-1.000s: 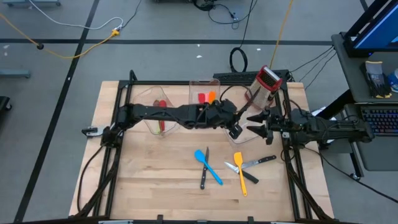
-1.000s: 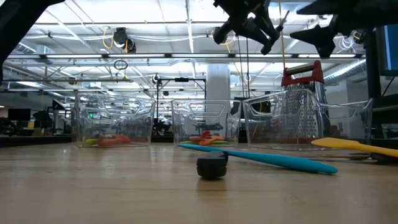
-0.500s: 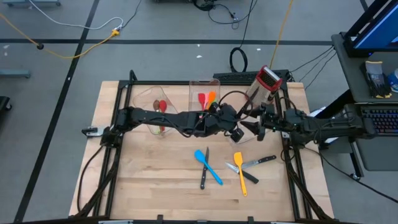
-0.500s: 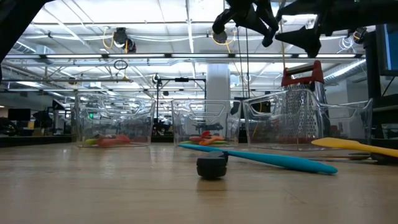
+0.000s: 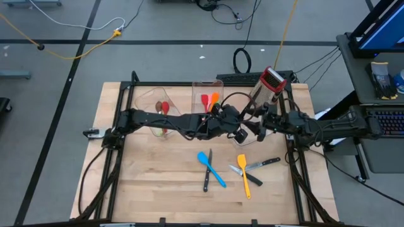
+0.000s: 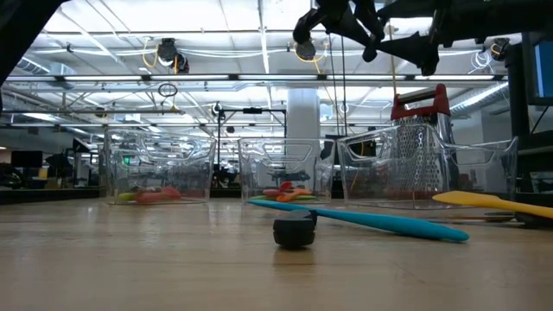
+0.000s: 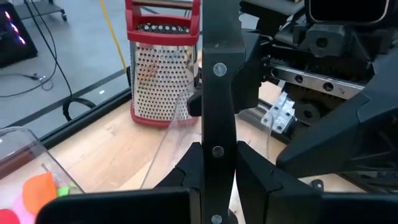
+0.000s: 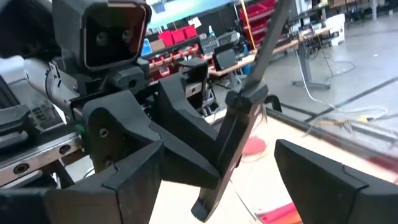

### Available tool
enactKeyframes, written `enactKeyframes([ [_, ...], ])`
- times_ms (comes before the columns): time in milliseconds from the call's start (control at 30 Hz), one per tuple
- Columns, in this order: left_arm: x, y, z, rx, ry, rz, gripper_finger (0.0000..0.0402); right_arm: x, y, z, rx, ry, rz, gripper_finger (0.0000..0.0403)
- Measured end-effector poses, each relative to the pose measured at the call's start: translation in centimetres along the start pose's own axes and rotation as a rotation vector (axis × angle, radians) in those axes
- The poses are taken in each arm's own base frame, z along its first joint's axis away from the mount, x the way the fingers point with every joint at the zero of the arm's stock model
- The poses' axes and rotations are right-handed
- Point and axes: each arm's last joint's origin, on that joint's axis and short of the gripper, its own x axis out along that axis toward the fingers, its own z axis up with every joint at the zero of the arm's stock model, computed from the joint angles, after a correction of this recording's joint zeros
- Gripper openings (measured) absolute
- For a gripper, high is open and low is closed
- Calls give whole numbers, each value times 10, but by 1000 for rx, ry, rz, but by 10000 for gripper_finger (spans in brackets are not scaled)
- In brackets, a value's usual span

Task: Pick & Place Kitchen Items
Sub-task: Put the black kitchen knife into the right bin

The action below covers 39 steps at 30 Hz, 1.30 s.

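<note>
Left tool grips black-handled knife between open right tool fingers.

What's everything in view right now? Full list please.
clear bins: 3, transparent, along the table's back
red spoon: 1, red, left bin
red utensil: 1, red, middle bin
orange utensil: 1, orange, middle bin
grater: 1, metal with red top, back right by the right bin
blue spatula: 1, blue, table centre
yellow spatula: 1, yellow, right of the blue one
loose knives: 3, black-handled, around the spatulas
held knife: 1, black-handled, in the air
left gripper: shut on held knife
right gripper: open, fingers either side of held knife
</note>
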Motion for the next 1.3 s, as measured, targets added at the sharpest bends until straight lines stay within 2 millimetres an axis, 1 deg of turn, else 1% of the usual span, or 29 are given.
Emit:
enactKeyframes([
  [133, -1, -2, 0, -1, 6, -25, 46, 0, -1, 3, 3, -36, -38, 297],
  [333, -3, -6, -3, 5, 11, -34, 46, 0, -2, 2, 2, -33, -58, 297],
  [600, -3, -6, -2, 0, 5, -37, 46, 0, -2, 1, 0, -33, -84, 297],
  [733, -3, -7, 0, -15, -15, -53, 46, 3, -2, 0, 25, -30, -82, 284],
  [867, -3, -7, 1, -16, -21, -55, 46, 6, -2, -4, 80, -15, -87, 254],
  [1000, -2, -7, 0, -17, -18, -54, 46, 8, -3, -6, 100, -1, -92, 211],
  [1133, -2, -7, 0, -26, -17, -54, 46, 9, -2, -5, 104, -11, -83, 158],
  [1300, -2, -7, 0, -34, -19, -53, 46, 9, -1, -3, 107, -31, -61, 81],
])
